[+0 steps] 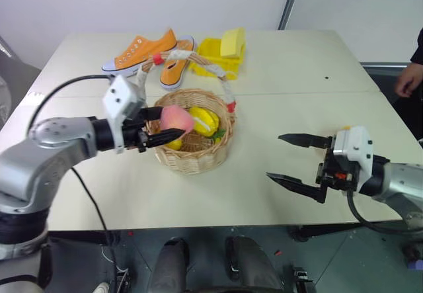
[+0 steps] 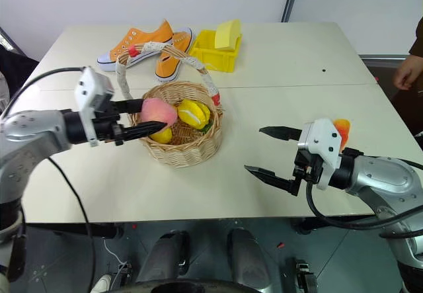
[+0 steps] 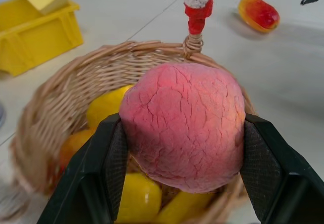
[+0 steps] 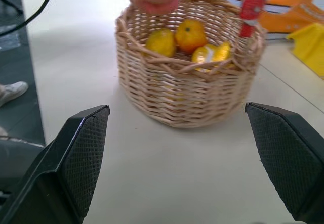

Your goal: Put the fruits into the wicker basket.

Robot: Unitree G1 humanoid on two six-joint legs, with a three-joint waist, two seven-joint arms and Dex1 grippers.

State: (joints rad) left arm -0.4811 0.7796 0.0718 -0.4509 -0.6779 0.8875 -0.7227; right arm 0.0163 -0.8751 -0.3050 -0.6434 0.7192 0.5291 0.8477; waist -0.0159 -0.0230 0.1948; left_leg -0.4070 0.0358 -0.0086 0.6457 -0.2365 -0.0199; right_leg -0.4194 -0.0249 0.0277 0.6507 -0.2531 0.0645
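A cream-white table point(image 1: 284, 127) filled the view, seen from the robot's head. Near its middle stood the round, light-brown woven wicker basket point(image 1: 193, 153), its tall white-wrapped handle point(image 1: 221, 81) arching overhead with red ties at the ends. Several small yellow and orange toy fruits point(image 1: 203, 121) already lay inside.

The left gripper point(image 1: 165, 125) reached in from the robot's left, its two black fingers clenched on a round pink toy peach point(image 1: 176, 118). The peach hung just above the basket's near rim, over the opening, probably so that letting go would drop it among the others without striking the handle.

The right gripper point(image 1: 296, 159) hovered well apart on the robot's right, its black fingers spread wide and holding nothing. Just behind that arm, an elongated red-orange-yellow toy mango point(image 2: 342, 129) lay on the table, seemingly the last fruit outside the basket; the open jaws suggested readiness to collect it.

At the far edge sat a pair of orange canvas sneakers point(image 1: 147, 51) and a yellow plastic tray point(image 1: 213, 56) holding a yellow sponge point(image 1: 232, 41). A person's hand point(image 1: 408, 79) showed at the table's far right.
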